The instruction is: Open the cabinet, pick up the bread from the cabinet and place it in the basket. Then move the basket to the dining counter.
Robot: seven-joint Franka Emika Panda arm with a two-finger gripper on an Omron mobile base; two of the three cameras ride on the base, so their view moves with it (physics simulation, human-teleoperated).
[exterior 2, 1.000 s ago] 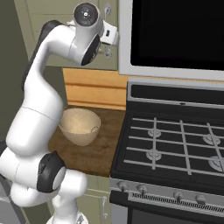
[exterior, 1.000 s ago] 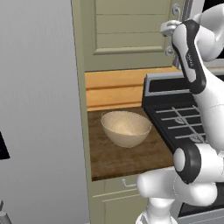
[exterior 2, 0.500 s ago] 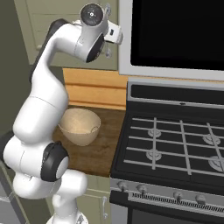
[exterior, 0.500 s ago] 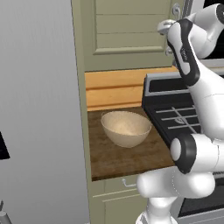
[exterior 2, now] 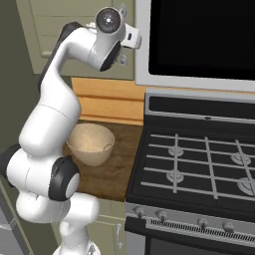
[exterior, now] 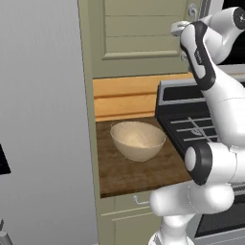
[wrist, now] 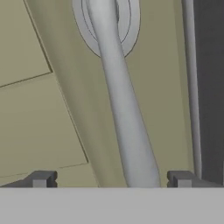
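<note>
A: Sage-green, panelled: the cabinet [exterior: 143, 38], item one, a tall wall cupboard at the far left of the cooking range, its door closed. What else on the left?

B: Grey and flat, a tall appliance side [exterior: 43, 124] takes up the near left. Next to it, under the cabinet, a honey-coloured wooden backsplash [exterior: 125, 98] and a short dark wood worktop [exterior: 127, 174].

A: Containers?

B: One. The basket [exterior: 138, 140], round, beige-tan, bowl-shaped, with a paler speckled inside, stands upright on the worktop toward its far side, just left of the stove. Nothing lies in it. From the right base camera, the same basket [exterior 2: 90, 144] is partly behind the white arm.

A: Handle of the cabinet?

B: A long curved silver bar handle [wrist: 124, 113], fixed in a round silver mount [wrist: 107, 24] near the door's right edge. In the hand camera, the bar runs down between the two finger tips [wrist: 41, 179].

A: The gripper?

B: The gripper [wrist: 110, 180] is spread to its full width, one tip on either side of the bar, holding nothing; no contact with the handle can be made out.

A: Further right?

B: A black stove [exterior 2: 199, 164] with grey grates, silver knobs [exterior 2: 164, 215] along its near front, and a dark microwave [exterior 2: 199, 40] above it.
</note>
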